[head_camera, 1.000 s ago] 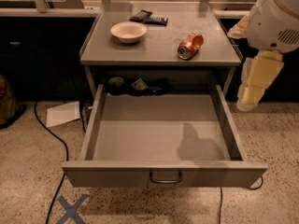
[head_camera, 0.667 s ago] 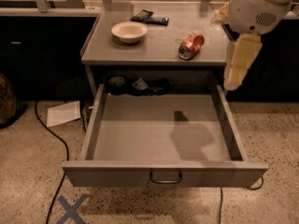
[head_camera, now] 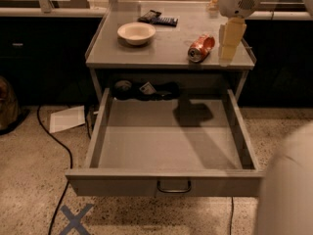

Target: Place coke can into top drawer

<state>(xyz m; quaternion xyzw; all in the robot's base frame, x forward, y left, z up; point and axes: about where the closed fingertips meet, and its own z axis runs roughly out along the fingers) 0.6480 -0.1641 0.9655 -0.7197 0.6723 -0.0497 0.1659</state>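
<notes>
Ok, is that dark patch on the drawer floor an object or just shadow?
Camera view: just a shadow, likely the arm's, on the rear right floor of the top drawer; the gripper hangs over the tabletop right of the coke can; lighting dim and warm.

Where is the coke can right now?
The coke can lies on its side on the tabletop, right of centre in the camera view, between the cream bowl and the gripper.

Pincer hovers just beside the coke can; top drawer open.
</notes>
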